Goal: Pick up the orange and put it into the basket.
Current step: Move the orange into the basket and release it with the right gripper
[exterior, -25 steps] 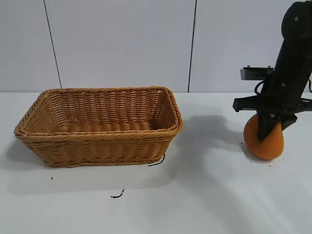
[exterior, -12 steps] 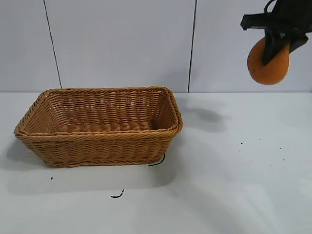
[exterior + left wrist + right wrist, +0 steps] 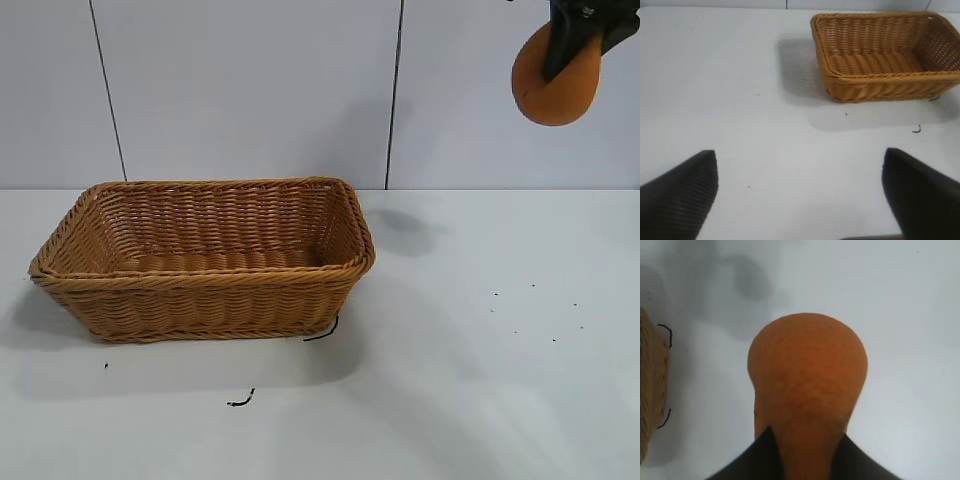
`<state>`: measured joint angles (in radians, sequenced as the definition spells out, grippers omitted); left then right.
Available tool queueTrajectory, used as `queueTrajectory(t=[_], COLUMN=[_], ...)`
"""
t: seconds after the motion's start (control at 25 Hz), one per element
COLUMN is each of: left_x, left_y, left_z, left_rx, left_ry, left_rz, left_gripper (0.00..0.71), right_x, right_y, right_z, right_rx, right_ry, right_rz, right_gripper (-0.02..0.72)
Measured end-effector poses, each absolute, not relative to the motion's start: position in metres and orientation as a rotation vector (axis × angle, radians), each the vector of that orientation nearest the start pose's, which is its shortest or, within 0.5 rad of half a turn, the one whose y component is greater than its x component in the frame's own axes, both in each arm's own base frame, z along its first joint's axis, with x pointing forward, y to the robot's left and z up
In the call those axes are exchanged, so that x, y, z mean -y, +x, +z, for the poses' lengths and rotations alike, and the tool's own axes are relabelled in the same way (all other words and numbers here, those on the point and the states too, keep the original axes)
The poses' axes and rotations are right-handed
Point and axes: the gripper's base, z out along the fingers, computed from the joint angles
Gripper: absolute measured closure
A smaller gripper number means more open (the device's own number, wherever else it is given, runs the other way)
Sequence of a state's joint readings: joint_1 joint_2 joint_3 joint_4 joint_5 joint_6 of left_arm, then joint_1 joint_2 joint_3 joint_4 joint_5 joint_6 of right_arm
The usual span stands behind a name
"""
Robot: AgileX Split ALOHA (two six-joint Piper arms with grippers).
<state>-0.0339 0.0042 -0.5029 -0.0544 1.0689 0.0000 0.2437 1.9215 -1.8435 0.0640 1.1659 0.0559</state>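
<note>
Fruit is held high above the table [image 3: 480, 380] — the orange [image 3: 556, 85] is clamped between the fingers of the right gripper [image 3: 575, 40], well to the right of the basket [image 3: 200, 285] and far above its rim. The basket sits on the table. The left gripper [image 3: 800, 195] is seen with its fingers spread wide — nothing between them, the basket lying well apart from it.

No readable text, label, brand, number or sign appears on anything in view.

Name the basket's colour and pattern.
Tan-brown woven wicker basket with a braided rim; clearest in the exterior view.
</note>
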Motion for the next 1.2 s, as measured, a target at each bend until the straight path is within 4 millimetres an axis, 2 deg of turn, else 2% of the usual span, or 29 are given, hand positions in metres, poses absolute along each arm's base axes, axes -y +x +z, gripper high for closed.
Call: queueTrajectory(t=[0.16,0.28,0.32,0.36,0.4,0.44,0.56,0.72,0.84,0.88,0.96,1.08,1.2], left_x=[0.004,0.004,0.004,0.004,0.004,0.004,0.004,0.004,0.004,0.004,0.004,0.004,0.004], left_y=[-0.005,-0.005,-0.005,-0.005,-0.005,-0.005,-0.005,-0.005,-0.005,-0.005,-0.005,-0.005,-0.005], left_z=[0.278,0.278,0.278,0.278,0.278,0.278,0.278,0.278,0.278,0.278,0.278,0.277,0.278], left_rx=[-2.053,-2.053,-2.053,-2.053,-2.053,-2.053,-2.053,-2.053,-2.053,-2.053,-2.053,-2.055,-2.054], left_ry=[0.038,0.038,0.038,0.038,0.038,0.038,0.038,0.038,0.038,0.038,0.038,0.038,0.038], left_rz=[-0.086,-0.086,-0.086,-0.086,-0.086,-0.086,-0.086,-0.086,-0.086,-0.086,-0.086,-0.086,-0.088], left_gripper=[0.071,0.071,0.071,0.071,0.071,0.071,0.071,0.071,0.071,0.071,0.071,0.071,0.071], right_x=[-0.165,-0.206,-0.206,-0.219,-0.24,-0.249,-0.266,-0.274,-0.275,-0.275,-0.275,-0.277,-0.279], right_y=[0.394,0.387,0.387,0.385,0.385,0.386,0.392,0.4,0.401,0.401,0.402,0.404,0.408], right_z=[0.316,0.304,0.304,0.299,0.28,0.268,0.23,0.184,0.17,0.169,0.17,0.178,0.196], right_rx=[-2.667,-2.621,-2.621,-2.616,-2.616,-2.624,-2.659,-2.729,-2.757,-2.759,-2.749,-2.732,-2.712], right_ry=[-0.375,-0.475,-0.475,-0.501,-0.534,-0.548,-0.57,-0.583,-0.588,-0.588,-0.586,-0.588,-0.591], right_rz=[0.238,0.28,0.28,0.291,0.306,0.308,0.303,0.273,0.26,0.26,0.264,0.265,0.269], right_gripper=[0.622,0.622,0.622,0.622,0.622,0.622,0.622,0.622,0.606,0.57,0.442,0.177,0.087])
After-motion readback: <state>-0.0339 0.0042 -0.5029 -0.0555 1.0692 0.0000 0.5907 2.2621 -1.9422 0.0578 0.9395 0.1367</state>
